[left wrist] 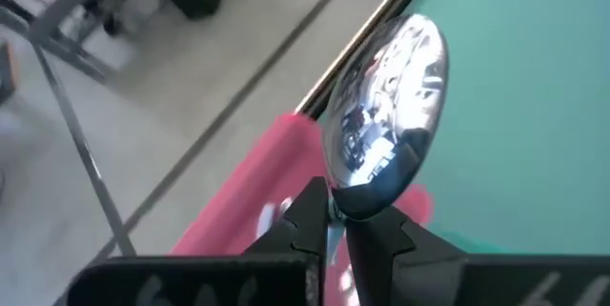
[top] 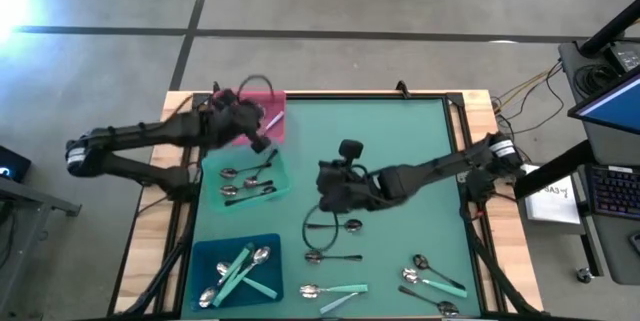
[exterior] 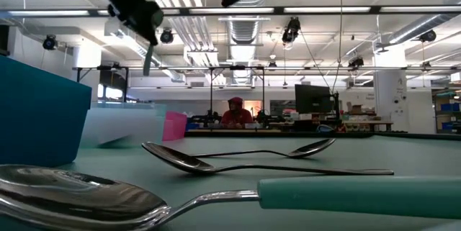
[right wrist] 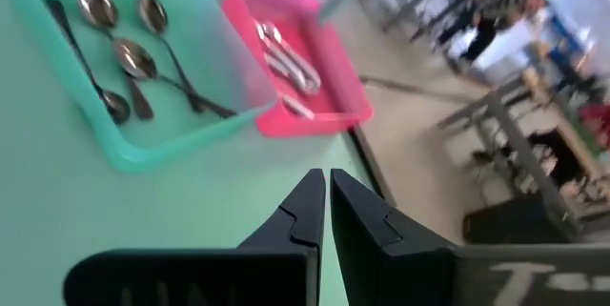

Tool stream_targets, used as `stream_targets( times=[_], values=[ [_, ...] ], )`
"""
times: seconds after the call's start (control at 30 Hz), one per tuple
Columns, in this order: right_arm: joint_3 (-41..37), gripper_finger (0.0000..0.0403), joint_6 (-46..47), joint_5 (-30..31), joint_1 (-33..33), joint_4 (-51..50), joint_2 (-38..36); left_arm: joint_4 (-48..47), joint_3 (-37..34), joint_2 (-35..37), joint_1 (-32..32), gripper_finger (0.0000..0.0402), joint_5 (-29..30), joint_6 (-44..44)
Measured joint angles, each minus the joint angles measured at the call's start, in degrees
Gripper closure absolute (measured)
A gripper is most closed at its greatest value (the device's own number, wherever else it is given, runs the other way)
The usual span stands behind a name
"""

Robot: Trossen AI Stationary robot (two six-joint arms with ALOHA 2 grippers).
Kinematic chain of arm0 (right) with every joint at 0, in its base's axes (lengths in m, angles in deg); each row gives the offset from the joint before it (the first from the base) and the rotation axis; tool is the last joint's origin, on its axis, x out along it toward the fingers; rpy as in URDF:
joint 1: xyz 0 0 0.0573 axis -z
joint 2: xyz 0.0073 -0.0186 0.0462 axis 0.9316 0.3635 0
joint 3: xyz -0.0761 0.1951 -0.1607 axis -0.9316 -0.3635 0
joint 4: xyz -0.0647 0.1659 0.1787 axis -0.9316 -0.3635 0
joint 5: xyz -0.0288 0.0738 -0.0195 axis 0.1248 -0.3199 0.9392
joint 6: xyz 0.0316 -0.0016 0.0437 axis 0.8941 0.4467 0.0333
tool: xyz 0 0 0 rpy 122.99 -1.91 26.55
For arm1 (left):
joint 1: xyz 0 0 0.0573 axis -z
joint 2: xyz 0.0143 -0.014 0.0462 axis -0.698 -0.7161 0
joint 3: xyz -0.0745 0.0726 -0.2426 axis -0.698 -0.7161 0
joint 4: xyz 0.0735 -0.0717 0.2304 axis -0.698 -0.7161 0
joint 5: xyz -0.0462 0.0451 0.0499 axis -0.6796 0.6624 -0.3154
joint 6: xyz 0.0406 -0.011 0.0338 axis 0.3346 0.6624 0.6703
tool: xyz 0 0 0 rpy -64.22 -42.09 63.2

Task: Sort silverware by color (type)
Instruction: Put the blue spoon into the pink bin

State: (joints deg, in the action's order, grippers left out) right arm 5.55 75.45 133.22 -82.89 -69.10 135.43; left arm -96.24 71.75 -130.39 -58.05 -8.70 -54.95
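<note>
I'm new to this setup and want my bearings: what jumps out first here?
The left gripper holds a shiny silver spoon over the pink tray at the table's far left. The right gripper, jaws nearly shut and empty, hovers mid-table, while loose spoons, some with teal handles, lie along the near edge.

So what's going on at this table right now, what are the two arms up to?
The robot is sorting silverware into coloured trays. The left gripper is shut on a shiny all-silver spoon above the pink tray, which already holds silver pieces. The mint-green tray has black-handled spoons, and the blue tray has teal-handled ones. The right gripper, shut and holding nothing, is over the mat's middle. Several utensils, including a teal-handled spoon, still lie loose on the green mat.
</note>
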Motion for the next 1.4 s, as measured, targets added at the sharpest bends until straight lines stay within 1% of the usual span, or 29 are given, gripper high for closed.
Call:
stream_targets(
  times=[0.1, 0.2, 0.3, 0.4, 0.53, 0.57, 0.63, 0.83, 1.0, 1.2, 1.4],
  values=[
    [-0.21, 0.039, 2.81, -3.58, 2.68, -1.13, 0.06, -0.4, -0.02, -0.18, -7.89, 0.0394, -6.16, 5.37],
    [-0.62, 0.039, 3.81, -5.85, 4.75, -1.12, 0.06, 0.04, -0.02, -0.98, -15.13, 0.0394, -8.87, 9.23],
    [-0.94, 0.039, 3.48, -5.98, 6.11, -1.25, 0.08, -0.23, -0.04, -2.34, -21.57, 0.0393, -11.78, 12.05],
    [-0.98, 0.039, 2.71, -6.9, 7.07, -1.23, 0.08, -0.79, -0.26, -4.53, -26.58, 0.0393, -16.6, 13.78],
    [-0.98, 0.039, 2.43, -13.69, 8.25, -1.33, 0.08, -0.89, -0.37, -8.71, -30.78, 0.0392, -17.48, 15.57],
    [-0.98, 0.039, 2.44, -15.33, 8.57, -1.34, 0.08, -0.91, -0.37, -9.99, -31.51, 0.0392, -17.47, 16.07],
    [-1.1, 0.039, 2.42, -16.77, 8.95, -1.41, 0.08, -0.76, -0.37, -12.64, -32.65, 0.0392, -17.46, 16.59],
    [-1.21, 0.039, 0.73, -16.85, 9.35, -3.63, 0.11, -0.01, -0.37, -19.98, -33.9, 0.0391, -17.49, 17.93],
    [-1.22, 0.039, 1.54, -16.9, 9.64, -4.82, 0.11, 0.57, -0.37, -23.75, -33.85, 0.0391, -19.46, 20.65],
    [-1.22, 0.0394, 1.61, -16.89, 9.97, -5.45, 0.11, 0.65, -0.37, -24.5, -33.87, 0.0389, -23.95, 22.02],
    [-1.22, 0.0394, 2.51, -17.48, 10.24, -5.47, 0.11, 0.69, 0.29, -23.57, -33.85, 0.0368, -33.41, 22.03]
  ],
)
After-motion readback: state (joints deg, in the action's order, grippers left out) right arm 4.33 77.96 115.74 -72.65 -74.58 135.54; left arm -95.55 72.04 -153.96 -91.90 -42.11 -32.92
